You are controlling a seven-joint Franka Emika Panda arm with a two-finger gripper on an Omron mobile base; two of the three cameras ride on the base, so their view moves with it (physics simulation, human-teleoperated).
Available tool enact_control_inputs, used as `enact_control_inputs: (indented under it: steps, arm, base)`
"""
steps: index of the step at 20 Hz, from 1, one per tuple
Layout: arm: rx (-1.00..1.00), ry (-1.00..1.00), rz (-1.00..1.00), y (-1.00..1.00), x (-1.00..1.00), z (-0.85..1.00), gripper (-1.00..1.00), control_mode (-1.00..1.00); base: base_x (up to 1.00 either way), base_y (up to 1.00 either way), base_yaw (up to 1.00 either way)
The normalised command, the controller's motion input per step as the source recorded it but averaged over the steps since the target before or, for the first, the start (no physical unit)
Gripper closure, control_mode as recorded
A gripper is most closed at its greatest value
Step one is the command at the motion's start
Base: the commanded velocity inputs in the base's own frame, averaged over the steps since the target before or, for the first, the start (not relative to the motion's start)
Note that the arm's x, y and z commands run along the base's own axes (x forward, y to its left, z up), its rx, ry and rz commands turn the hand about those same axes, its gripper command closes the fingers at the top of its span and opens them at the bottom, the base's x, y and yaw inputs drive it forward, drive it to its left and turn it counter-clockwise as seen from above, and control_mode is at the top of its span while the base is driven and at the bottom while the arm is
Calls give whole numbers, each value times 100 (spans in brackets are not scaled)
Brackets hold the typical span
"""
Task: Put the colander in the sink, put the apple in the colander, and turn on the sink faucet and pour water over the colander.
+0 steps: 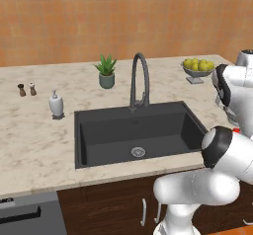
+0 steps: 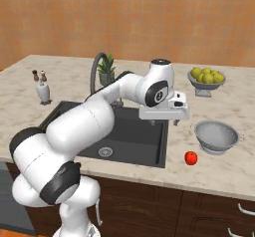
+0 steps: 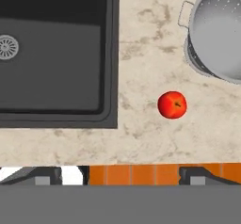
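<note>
Right base view has the white arm rising from the lower left and reaching over the right end of the sink [image 2: 129, 136], its pincer [image 2: 175, 122] hanging above the marble surface [image 2: 234, 166] between the basin and the colander, holding nothing. Nearest the front edge of the surface lies the apple [image 2: 191, 157], small and red, resting on the stone just right of the sink's rim and apart from it. Slightly behind and to the right of the apple stands the colander [image 2: 216, 136], upright, mouth up, near the fruit but not touching it. Hand view looks straight down on the same patch: the apple [image 3: 172, 105] sits on the surface, the colander [image 3: 219, 32] lies beyond it toward the upper right with one small handle turned to the basin, and the sink [image 3: 56, 53] with its round silver drain [image 3: 7, 47] is on the left; the two dark fingertips [image 3: 49, 176] stand far apart at the bottom, so the pincer is wide open. Farther back, behind the basin, rises the sink faucet [image 1: 139, 81], its arched spout over the sink. Beside it stands a small potted plant [image 1: 106, 72], left of that a white soap dispenser [image 1: 56, 103], and at the far right a footed bowl of yellow fruit [image 2: 206, 79].
</note>
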Motion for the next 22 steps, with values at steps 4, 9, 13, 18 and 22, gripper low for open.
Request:
enact_control_inputs:
  steps: [4,9,13,18,22]
  arm:
    - [-5,12,0,-40,33,-33,-100,-100]
    - [-1,11,0,-48,49,-28,-100,-100]
    - [0,5,0,-63,46,-20,-100,-100]
    - [2,1,4,-55,30,-17,-100,-100]
    - [7,1,14,-44,21,-24,-100,-100]
  base:
    - [0,0,0]
    - [0,0,0]
    - [0,0,0]
    - [0,0,0]
    - [0,0,0]
